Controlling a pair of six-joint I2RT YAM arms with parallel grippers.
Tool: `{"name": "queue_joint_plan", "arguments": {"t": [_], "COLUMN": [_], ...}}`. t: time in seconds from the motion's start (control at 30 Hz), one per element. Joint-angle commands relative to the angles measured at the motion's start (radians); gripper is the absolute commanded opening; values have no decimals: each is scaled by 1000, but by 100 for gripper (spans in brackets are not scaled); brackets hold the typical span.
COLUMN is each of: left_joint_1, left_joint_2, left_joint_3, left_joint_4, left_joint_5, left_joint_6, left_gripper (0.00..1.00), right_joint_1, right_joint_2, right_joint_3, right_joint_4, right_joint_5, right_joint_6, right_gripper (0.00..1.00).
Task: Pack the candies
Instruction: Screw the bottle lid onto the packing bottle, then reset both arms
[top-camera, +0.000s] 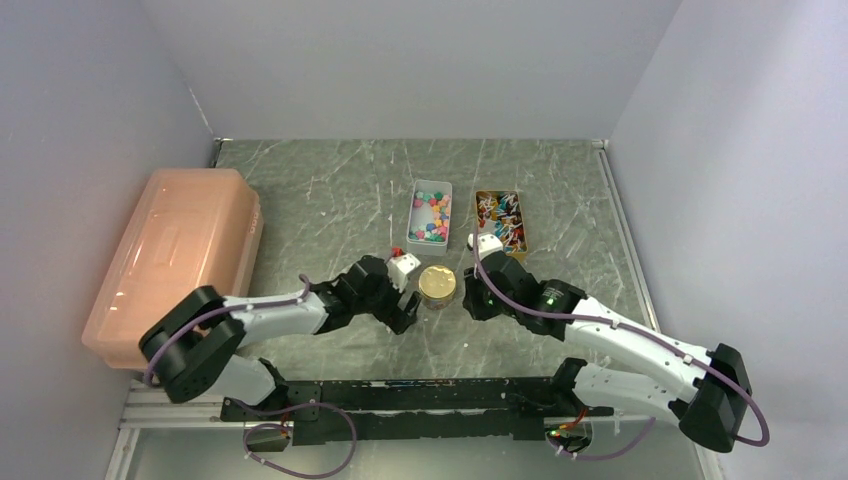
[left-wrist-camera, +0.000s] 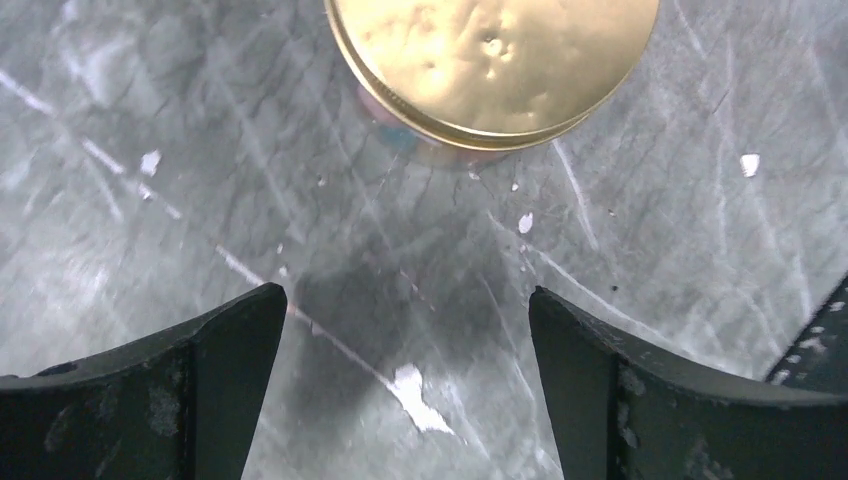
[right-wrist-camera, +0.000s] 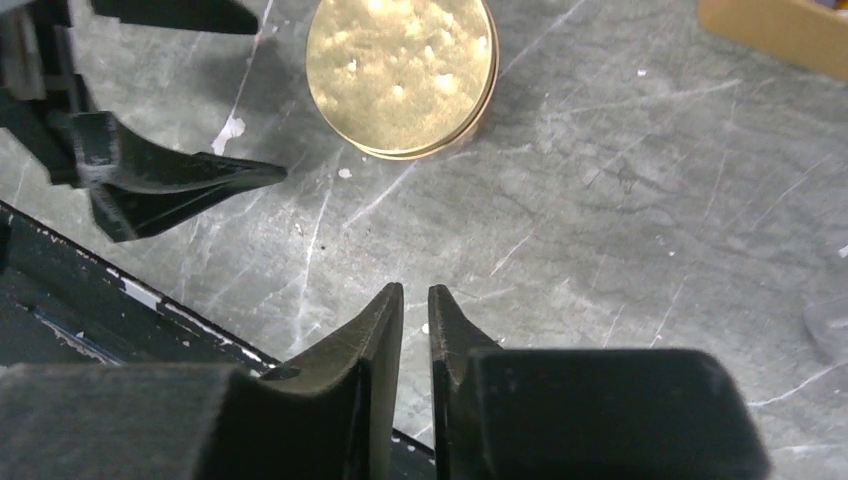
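The candies (top-camera: 431, 217), small pink, blue, green and red pieces, lie in a white tray (top-camera: 447, 190) at mid-table. A jar with a gold lid (top-camera: 437, 283) stands just in front of it; the lid also shows in the left wrist view (left-wrist-camera: 490, 60) and the right wrist view (right-wrist-camera: 400, 75). My left gripper (top-camera: 408, 312) (left-wrist-camera: 405, 295) is open and empty, low over the table just left of the jar. My right gripper (top-camera: 468, 300) (right-wrist-camera: 415, 290) is shut on nothing, just right of the jar. Pink and blue tints show under the lid's rim.
A brown tray (top-camera: 483, 198) of wrapped sweets stands right of the white tray; its corner shows in the right wrist view (right-wrist-camera: 780, 35). A large pale orange lidded bin (top-camera: 180, 260) fills the left side. A black rail (top-camera: 400, 405) runs along the near edge.
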Motion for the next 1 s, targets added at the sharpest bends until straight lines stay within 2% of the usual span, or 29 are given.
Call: {"name": "queue_joint_plan", "arguments": {"t": [0.0,0.13,0.27,0.4,0.43,0.5,0.67,0.97], "left_joint_1": [-3,-1,11,50,54,61,72,73], "left_joint_2": [-150,-194,-154,-91,-84,-90,-137,-344], "left_joint_3": [79,211,370,527,555,600,683,686], "left_joint_4": [-221,-449,-659,-839,-861,-880,-932,-878], "left_joint_5": [-111,-208,-275,-242,-236,-239,-280,-386], "left_joint_6": [-154,-190,-239,-248,-242,-241,-226,-195], "left_gripper": [97,97,97,97,97,97,97,97], "right_joint_1": [-6,-6,-6,-6,-6,-7,-6,-6], "right_joint_2": [6,12,12,7,6,1,-43,-157], "right_joint_3": [71,105,141,191,207,238,283,319], "right_joint_4": [11,-11,-33,-82,-97,-129,-166,-158], "right_joint_5": [61,106,164,253,277,347,459,555], "right_joint_6": [-16,-27,-32,-15,-2,20,18,-25], "right_gripper": [25,35,55,72,79,99,100,100]}}
